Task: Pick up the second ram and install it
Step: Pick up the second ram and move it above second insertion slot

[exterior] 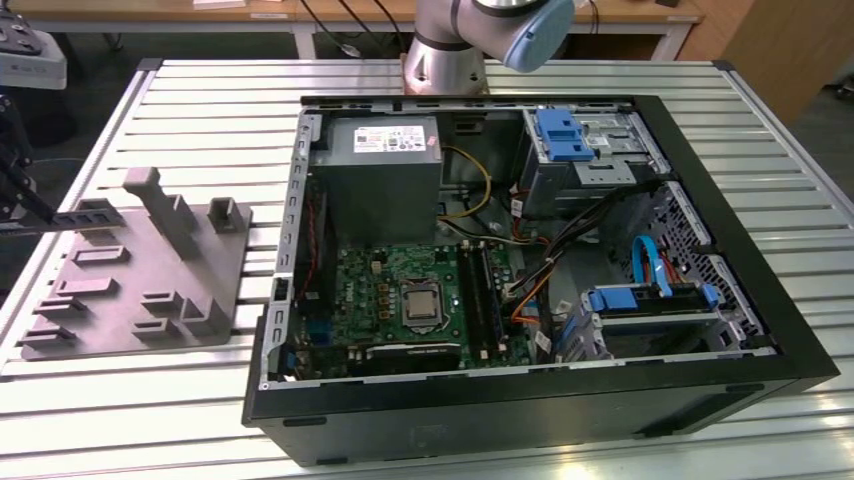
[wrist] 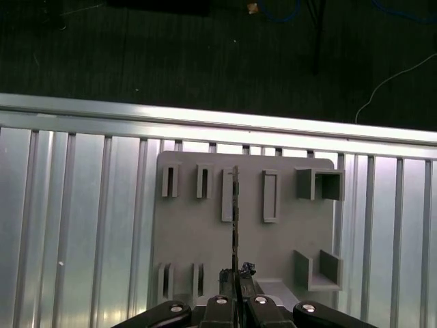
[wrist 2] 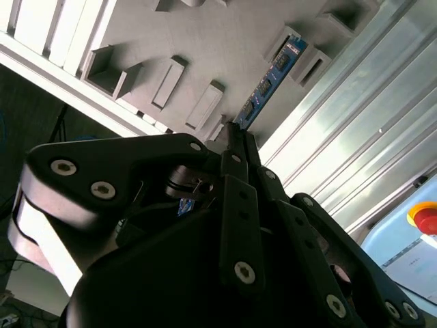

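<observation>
Aluminium slatted table (exterior: 160,420) carries everything. Black open PC case (exterior: 534,410) sits mid-table. In the exterior view the robot arm base (exterior: 461,40) is at 12 o'clock from it. Grey slotted fixture plate (exterior: 134,300) lies flat on the slats at 9 o'clock from the case, apart from it. Green motherboard (exterior: 387,290) is inside the case, toward its 7 o'clock corner.

Black gripper (wrist 2: 235,130) is above the fixture plate (wrist 2: 225,41) in both wrist views. Fingers are pinched together around the middle of the second ram (wrist 2: 273,75), with no gap beyond the board's thickness. The ram is a blue-green strip with black chips, and it sticks straight out past the fingertips over the grey plate.

In the first wrist view the gripper (wrist: 235,273) holds the ram (wrist: 235,219) edge-on, a thin dark line. It is in line with one long narrow slot of the fixture plate (wrist: 198,232). The ram's far end hangs clear of the plate. The ram is well apart from the case.
</observation>
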`<action>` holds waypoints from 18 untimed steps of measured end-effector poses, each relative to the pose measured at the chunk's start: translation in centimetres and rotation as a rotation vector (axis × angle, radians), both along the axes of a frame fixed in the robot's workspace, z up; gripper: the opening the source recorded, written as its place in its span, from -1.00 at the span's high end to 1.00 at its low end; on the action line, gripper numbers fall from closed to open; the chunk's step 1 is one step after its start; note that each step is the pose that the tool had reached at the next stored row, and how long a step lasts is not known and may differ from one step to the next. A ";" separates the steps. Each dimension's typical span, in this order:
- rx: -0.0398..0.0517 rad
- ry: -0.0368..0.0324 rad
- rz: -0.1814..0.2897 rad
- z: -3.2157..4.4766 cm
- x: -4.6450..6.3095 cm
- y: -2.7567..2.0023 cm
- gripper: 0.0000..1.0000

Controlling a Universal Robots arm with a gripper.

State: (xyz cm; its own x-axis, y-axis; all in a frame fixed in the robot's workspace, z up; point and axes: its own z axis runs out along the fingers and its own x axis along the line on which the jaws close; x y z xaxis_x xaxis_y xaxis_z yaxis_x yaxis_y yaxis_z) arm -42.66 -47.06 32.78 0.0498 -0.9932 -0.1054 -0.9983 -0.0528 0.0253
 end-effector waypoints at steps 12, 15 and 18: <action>0.0075 -0.0001 0.000 0.67 0.0 0.00 0.73; 0.0092 0.0001 0.000 0.91 0.0 0.00 0.73; 0.0109 0.0001 0.000 1.22 0.0 0.00 0.73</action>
